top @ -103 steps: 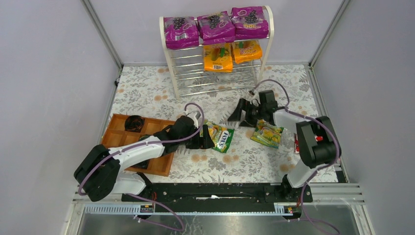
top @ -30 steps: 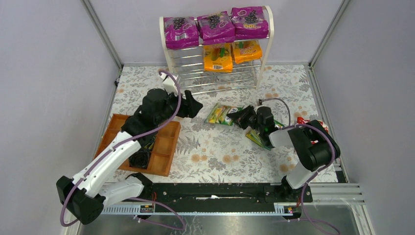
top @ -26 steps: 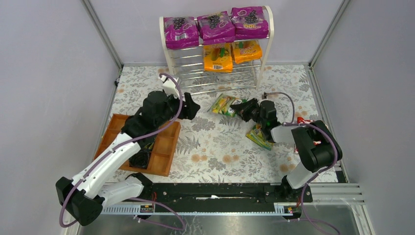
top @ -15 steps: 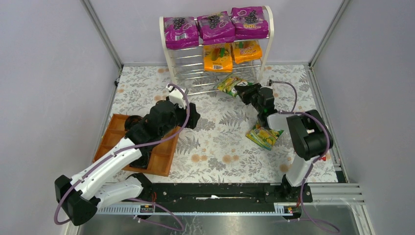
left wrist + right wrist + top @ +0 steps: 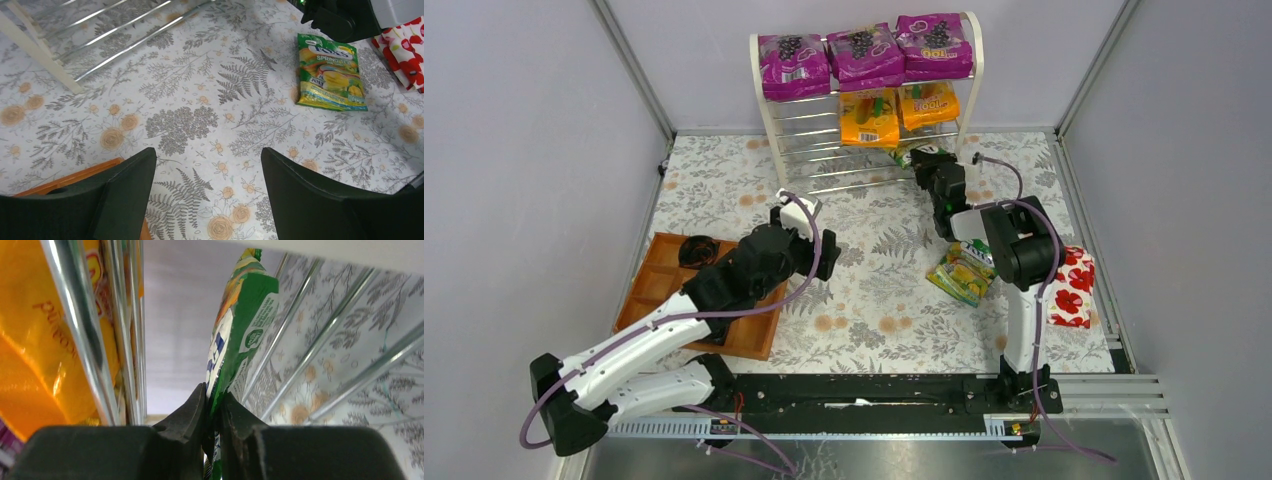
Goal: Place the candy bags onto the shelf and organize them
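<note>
Candy bag (image 5: 243, 315), green-yellow, pinched between right jaws amid shelf rods (image 5: 82, 335).

"FOXS" on the green-yellow candy bag (image 5: 327, 75) lying flat, "SPRING" partly legible beneath it, remaining print too small to read

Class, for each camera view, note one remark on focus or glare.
Top external: even light, sheen on the purple bags. Left wrist: tablecloth sharp, the left hand dark, little detail. Right wrist: green bag sharper, orange bag blurred, shelf rods glinting.
</note>
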`<state>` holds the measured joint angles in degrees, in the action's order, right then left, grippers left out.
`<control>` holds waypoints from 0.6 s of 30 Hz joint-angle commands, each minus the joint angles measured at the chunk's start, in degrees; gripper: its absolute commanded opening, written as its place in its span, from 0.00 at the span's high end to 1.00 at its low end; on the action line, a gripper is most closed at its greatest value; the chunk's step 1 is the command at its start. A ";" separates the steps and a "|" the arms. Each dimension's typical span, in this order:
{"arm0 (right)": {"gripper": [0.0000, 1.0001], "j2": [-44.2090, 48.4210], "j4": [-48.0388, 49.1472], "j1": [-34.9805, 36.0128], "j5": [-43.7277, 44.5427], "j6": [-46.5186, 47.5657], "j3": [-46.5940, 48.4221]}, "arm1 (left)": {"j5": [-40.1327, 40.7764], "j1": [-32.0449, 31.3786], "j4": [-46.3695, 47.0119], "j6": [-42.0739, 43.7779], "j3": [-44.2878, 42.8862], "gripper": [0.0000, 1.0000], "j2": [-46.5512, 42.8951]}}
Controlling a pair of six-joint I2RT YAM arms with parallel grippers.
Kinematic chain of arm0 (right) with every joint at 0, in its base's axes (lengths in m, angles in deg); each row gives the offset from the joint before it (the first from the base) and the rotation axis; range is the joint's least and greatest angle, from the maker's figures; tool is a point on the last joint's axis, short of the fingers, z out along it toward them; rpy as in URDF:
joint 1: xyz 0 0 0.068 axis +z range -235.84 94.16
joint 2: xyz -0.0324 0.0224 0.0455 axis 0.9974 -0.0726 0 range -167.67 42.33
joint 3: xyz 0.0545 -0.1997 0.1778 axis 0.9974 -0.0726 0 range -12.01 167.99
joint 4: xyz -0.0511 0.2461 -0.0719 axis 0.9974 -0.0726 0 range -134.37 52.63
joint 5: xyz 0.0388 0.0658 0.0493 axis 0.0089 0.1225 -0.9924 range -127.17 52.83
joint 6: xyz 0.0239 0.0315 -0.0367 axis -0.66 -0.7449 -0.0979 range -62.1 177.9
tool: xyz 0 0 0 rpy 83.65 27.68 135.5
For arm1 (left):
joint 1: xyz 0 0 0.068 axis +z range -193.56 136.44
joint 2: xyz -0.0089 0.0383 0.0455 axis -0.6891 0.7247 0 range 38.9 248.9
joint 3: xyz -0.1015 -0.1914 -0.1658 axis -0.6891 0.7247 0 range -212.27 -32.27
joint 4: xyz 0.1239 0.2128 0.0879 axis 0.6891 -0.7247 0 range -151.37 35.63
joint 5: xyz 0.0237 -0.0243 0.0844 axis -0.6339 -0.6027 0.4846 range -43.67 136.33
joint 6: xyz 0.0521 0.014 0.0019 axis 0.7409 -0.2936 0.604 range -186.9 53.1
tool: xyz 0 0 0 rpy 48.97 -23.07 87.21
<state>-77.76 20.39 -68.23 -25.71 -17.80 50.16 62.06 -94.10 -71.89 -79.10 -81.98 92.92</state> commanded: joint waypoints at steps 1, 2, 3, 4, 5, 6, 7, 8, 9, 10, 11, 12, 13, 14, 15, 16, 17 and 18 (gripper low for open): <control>0.89 -2.60 5.07 -0.04 9.85 1.12 6.95 | 4.42 -0.51 2.50 1.60 0.40 0.18 -2.15; 0.89 -3.47 5.27 -0.03 10.83 0.91 7.94 | 4.73 -0.72 2.49 1.70 0.41 0.18 -2.24; 0.89 -4.34 5.43 -0.03 11.76 0.64 8.71 | 5.04 -0.90 2.53 1.82 0.48 0.17 -2.32; 0.89 -5.08 5.22 -0.03 12.44 0.53 9.81 | 5.21 -0.93 2.57 1.95 0.56 0.16 -2.34; 0.89 -5.76 4.40 -0.07 12.87 0.21 10.75 | 5.37 -1.03 2.58 2.05 0.66 0.16 -2.34; 0.89 -6.37 3.59 -0.03 13.22 0.13 11.58 | 5.71 -1.17 2.54 2.14 0.67 0.15 -2.47; 0.89 -6.80 2.92 0.02 13.72 0.08 12.13 | 5.92 -1.24 2.57 2.18 0.75 0.15 -2.51; 0.89 -7.24 2.38 0.05 14.34 0.31 12.52 | 6.10 -1.34 2.58 2.23 0.74 0.15 -2.54; 0.89 -7.55 1.85 0.13 15.09 0.56 12.69 | 6.26 -1.31 2.57 2.31 0.82 0.15 -2.53; 0.89 -7.86 1.45 0.15 15.88 0.51 12.78 | 6.36 -1.39 2.63 2.36 0.84 0.15 -2.52; 0.89 -8.10 1.09 0.15 16.54 0.30 12.72 | 6.44 -1.42 2.62 2.43 0.82 0.15 -2.47; 0.89 -8.33 0.85 0.14 16.99 0.13 12.71 | 6.50 -1.48 2.66 2.45 0.84 0.14 -2.44; 0.89 -8.78 0.42 0.09 17.15 -0.15 12.90 | 6.65 -1.54 2.66 2.45 0.85 0.14 -2.36; 0.89 -9.03 -0.36 0.14 17.07 -0.52 13.22 | 6.65 -1.57 2.66 2.45 0.85 0.14 -2.21; 0.89 -9.44 -1.35 0.15 16.88 -0.83 13.50 | 6.66 -1.63 2.66 2.45 0.89 0.14 -2.12; 0.89 -9.54 -2.21 0.19 16.93 -1.30 13.58 | 6.74 -1.63 2.66 2.45 0.85 0.14 -2.02; 0.89 -9.61 -2.81 0.30 17.05 -1.71 13.40 | 6.70 -1.61 2.66 2.50 0.80 0.14 -1.85; 0.89 -9.51 -3.30 0.44 17.40 -2.00 13.15 | 6.77 -1.65 2.68 2.52 0.82 0.14 -1.70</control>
<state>-87.58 16.78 -68.21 -12.64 -17.89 60.87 67.26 -95.41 -71.48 -77.38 -81.37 91.46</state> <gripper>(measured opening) 0.177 0.856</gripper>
